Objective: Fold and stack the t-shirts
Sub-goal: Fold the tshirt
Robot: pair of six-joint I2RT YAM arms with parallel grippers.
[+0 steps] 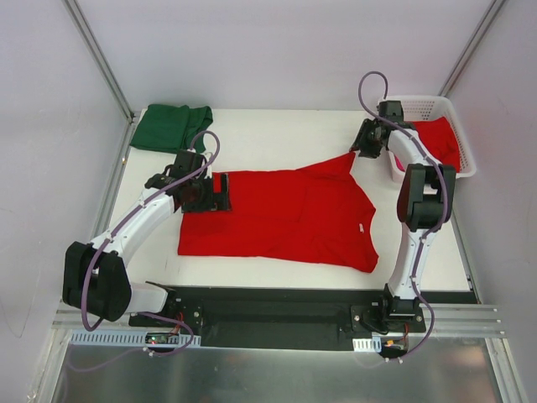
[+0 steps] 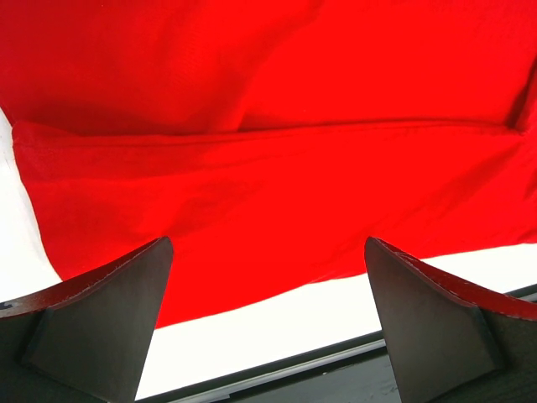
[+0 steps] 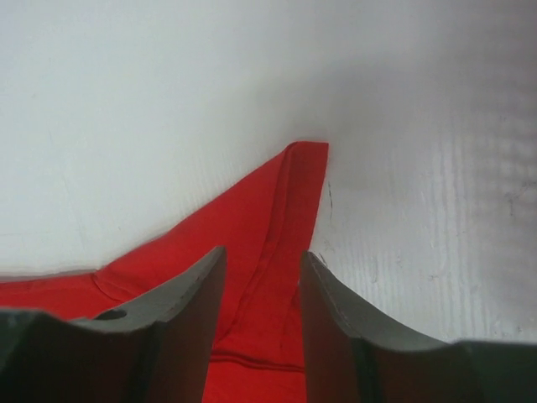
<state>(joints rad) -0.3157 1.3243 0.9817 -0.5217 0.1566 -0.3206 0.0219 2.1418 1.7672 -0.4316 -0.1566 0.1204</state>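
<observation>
Hovering above red t-shirt sleeve point(image 3: 281, 210), right jaws parted.

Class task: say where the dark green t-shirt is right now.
Top view: the dark green t-shirt lies at the table's far left corner, just beyond the left gripper.

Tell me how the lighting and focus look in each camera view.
Top external: even, soft light, sharp, the red t-shirt strongly saturated. Left wrist: cloth seams crisp, the left hand dark and slightly soft. Right wrist: the table looks washed out, the right hand blurred up close.
</observation>
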